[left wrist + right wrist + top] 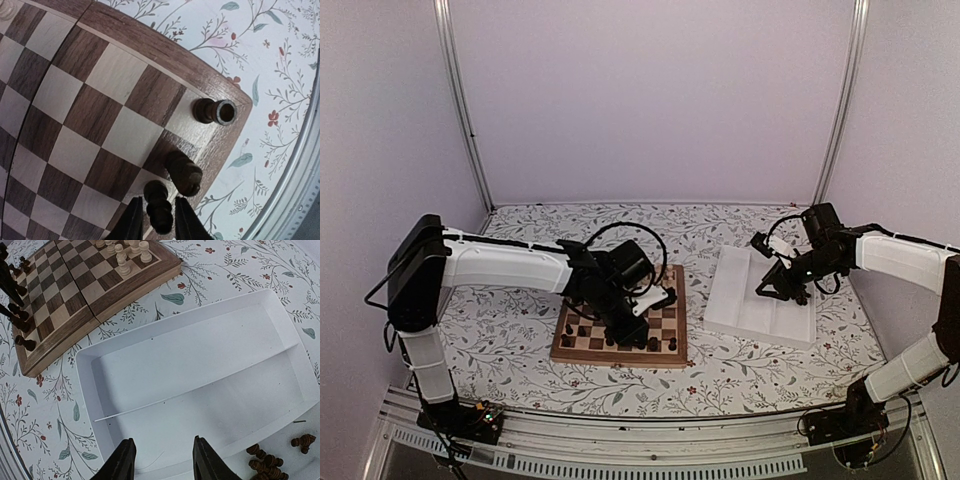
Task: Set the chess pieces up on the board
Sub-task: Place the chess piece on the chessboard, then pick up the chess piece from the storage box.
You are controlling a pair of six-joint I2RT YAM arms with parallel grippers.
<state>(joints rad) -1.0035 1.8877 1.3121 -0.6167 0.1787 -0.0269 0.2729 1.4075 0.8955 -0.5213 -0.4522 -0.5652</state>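
Note:
The board (582,347) lies in front of the left arm. Several dark chess pieces (582,330) stand along its near rows. In the left wrist view a dark rook (217,111) stands on the board's (100,75) corner square, with another dark piece (184,172) beside it. My left gripper (157,201) straddles a third dark piece (160,207) standing on the back row, jaws narrowly apart with thin gaps either side. My right gripper (162,442) is open and empty over the white tray (85,370). More dark pieces (267,466) lie in the tray's near compartment.
Cream chessmen (131,250) stand on the board's far side. The white tray (740,290) sits right of the board on the floral tablecloth. The left arm (510,265) reaches across above the board. The right gripper also shows in the top view (775,285).

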